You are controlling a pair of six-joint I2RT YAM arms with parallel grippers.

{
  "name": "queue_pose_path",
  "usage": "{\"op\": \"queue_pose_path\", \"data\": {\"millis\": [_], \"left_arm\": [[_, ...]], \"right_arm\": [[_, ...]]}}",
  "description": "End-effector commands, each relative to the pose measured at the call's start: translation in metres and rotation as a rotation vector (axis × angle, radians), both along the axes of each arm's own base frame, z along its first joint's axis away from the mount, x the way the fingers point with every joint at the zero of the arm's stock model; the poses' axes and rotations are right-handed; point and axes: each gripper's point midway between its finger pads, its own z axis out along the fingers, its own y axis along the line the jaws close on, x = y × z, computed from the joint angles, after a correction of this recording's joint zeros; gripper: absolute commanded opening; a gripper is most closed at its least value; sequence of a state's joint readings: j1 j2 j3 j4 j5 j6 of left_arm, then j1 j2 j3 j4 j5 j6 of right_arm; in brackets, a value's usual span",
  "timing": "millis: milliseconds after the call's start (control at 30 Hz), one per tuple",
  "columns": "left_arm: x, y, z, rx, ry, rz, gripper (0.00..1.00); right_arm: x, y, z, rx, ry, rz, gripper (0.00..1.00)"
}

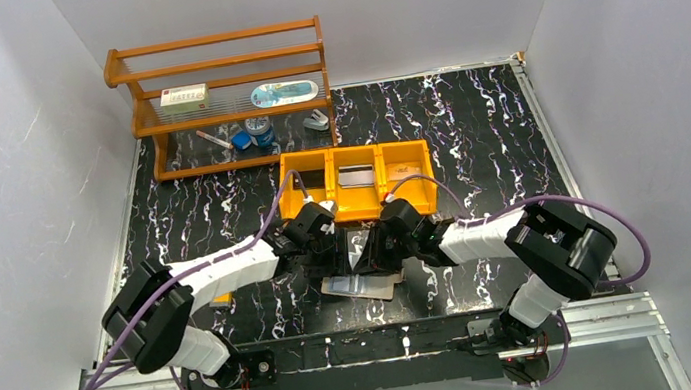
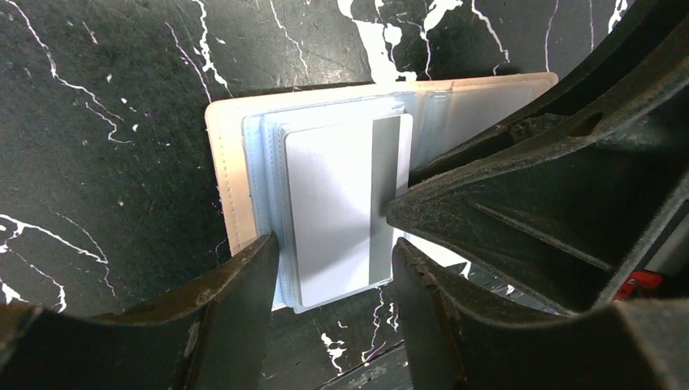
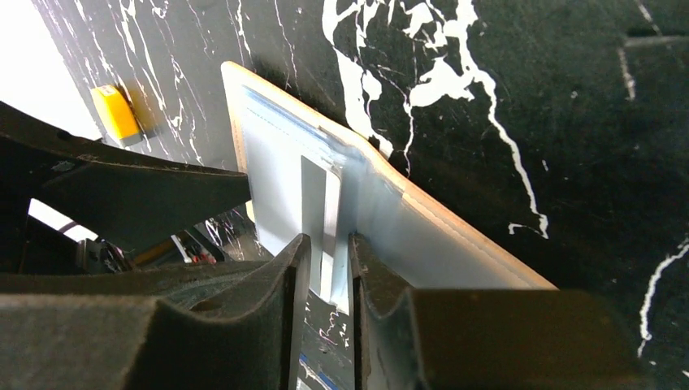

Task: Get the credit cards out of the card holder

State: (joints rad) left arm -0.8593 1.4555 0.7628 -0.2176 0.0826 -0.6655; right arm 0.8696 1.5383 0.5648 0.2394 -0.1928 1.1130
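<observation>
Right wrist view: your right gripper (image 3: 325, 258) is almost closed round the card (image 3: 312, 199), grip unclear; left gripper (image 2: 335, 253) sits spread over the holder (image 2: 223, 162), so pull flat.

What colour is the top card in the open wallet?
The card is whitish with a grey stripe along one edge; clearest in the left wrist view.

black tabletop (image 1: 474, 128) veined with white, plain pale grey walls (image 1: 3, 149) on three sides, orange-brown wooden rack (image 1: 213, 64) at the far left corner, aluminium rail (image 1: 640, 318) along the near edge, even light
</observation>
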Motion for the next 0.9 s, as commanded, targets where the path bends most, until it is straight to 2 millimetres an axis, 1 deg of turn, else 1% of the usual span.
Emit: {"op": "queue_pose_path", "data": {"millis": [0, 33, 100, 200, 267, 300, 367, 500, 633, 667, 700, 767, 800, 867], "left_arm": [[-0.002, -0.009, 0.001, -0.028, 0.027, -0.047, 0.46], [-0.006, -0.010, -0.003, -0.033, 0.048, -0.058, 0.40], [-0.010, -0.011, -0.006, -0.038, 0.065, -0.066, 0.35], [-0.015, -0.009, -0.010, -0.040, 0.083, -0.066, 0.33], [-0.018, -0.007, -0.013, -0.036, 0.094, -0.064, 0.31], [-0.020, -0.005, -0.015, -0.032, 0.099, -0.063, 0.30], [-0.019, 0.000, -0.017, -0.012, 0.098, -0.047, 0.29], [-0.017, 0.012, -0.023, 0.046, 0.089, -0.004, 0.28], [-0.017, 0.017, -0.030, 0.074, 0.097, 0.016, 0.25], [-0.017, 0.017, -0.032, 0.081, 0.101, 0.020, 0.24], [-0.017, 0.018, -0.034, 0.087, 0.106, 0.023, 0.23], [-0.018, 0.017, -0.037, 0.087, 0.113, 0.020, 0.22], [-0.018, 0.016, -0.037, 0.081, 0.117, 0.017, 0.21], [-0.019, 0.012, -0.036, 0.068, 0.120, 0.007, 0.20]], "right_arm": [[-0.006, -0.002, -0.012, 0.022, 0.037, -0.013, 0.29], [-0.006, -0.002, -0.013, 0.028, 0.037, -0.014, 0.26], [-0.006, -0.002, -0.014, 0.030, 0.035, -0.016, 0.22], [-0.006, 0.002, -0.008, 0.059, 0.024, 0.000, 0.12], [-0.005, 0.004, -0.003, 0.081, 0.014, 0.007, 0.08], [-0.004, 0.005, -0.001, 0.087, 0.008, 0.011, 0.04], [-0.004, 0.003, 0.000, 0.081, 0.003, 0.010, 0.00], [-0.003, -0.004, 0.003, 0.080, -0.008, 0.005, 0.00], [-0.007, -0.009, 0.009, 0.113, -0.011, 0.031, 0.00], [-0.008, -0.009, 0.011, 0.122, -0.009, 0.042, 0.01], [-0.009, -0.010, 0.012, 0.127, -0.005, 0.049, 0.04], [-0.011, -0.010, 0.013, 0.135, 0.001, 0.062, 0.16], [-0.012, -0.010, 0.013, 0.137, 0.008, 0.064, 0.20], [-0.013, -0.009, 0.013, 0.149, 0.019, 0.062, 0.21]]}}
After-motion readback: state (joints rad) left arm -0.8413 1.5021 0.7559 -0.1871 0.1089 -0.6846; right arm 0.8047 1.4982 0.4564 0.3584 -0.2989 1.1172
